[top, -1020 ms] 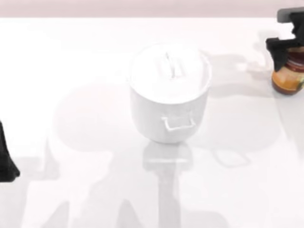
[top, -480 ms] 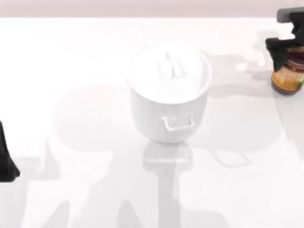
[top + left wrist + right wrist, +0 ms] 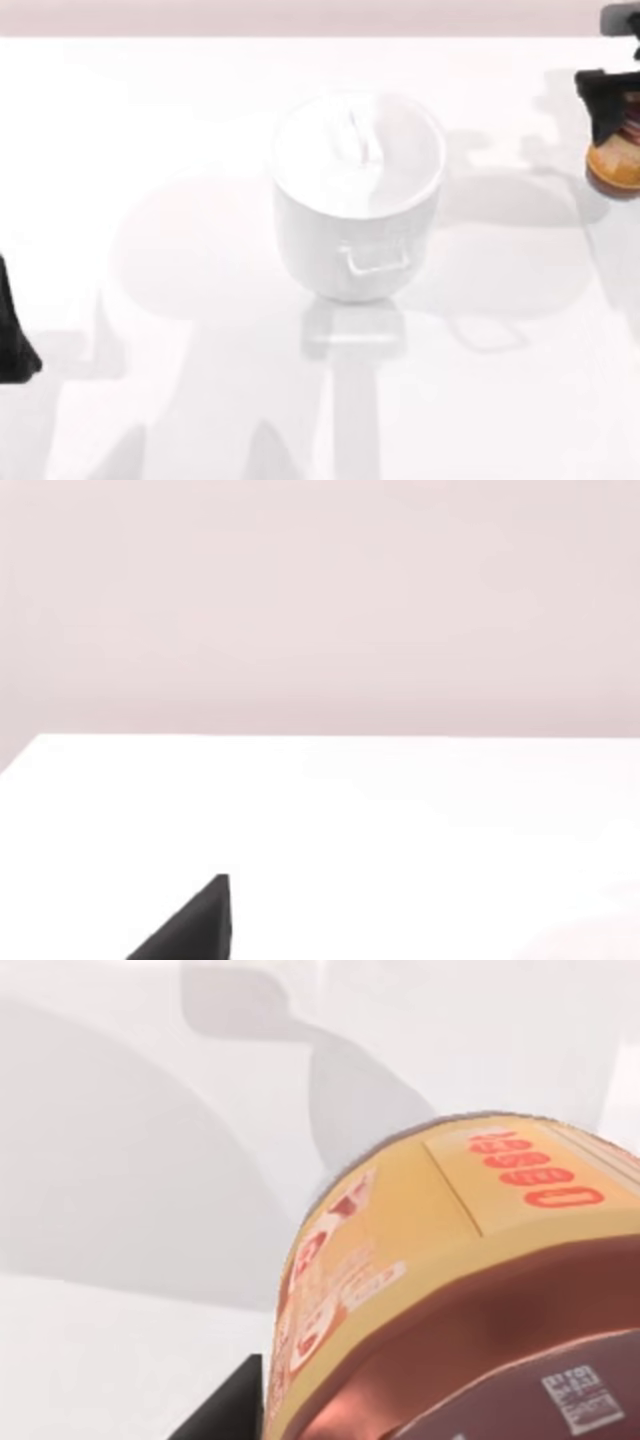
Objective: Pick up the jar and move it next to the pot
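Between right tool [image 3: 612, 110] fingers, jar [image 3: 615, 165].

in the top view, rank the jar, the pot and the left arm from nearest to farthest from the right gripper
1. The jar, at the table's far right edge, sits right at the right gripper.
2. The pot, mid-table, well to the left of that gripper.
3. The left arm, parked at the left edge, farthest away.

The right gripper [image 3: 612, 110] and the jar [image 3: 615, 160] it grips now sit higher and farther right in the top view.
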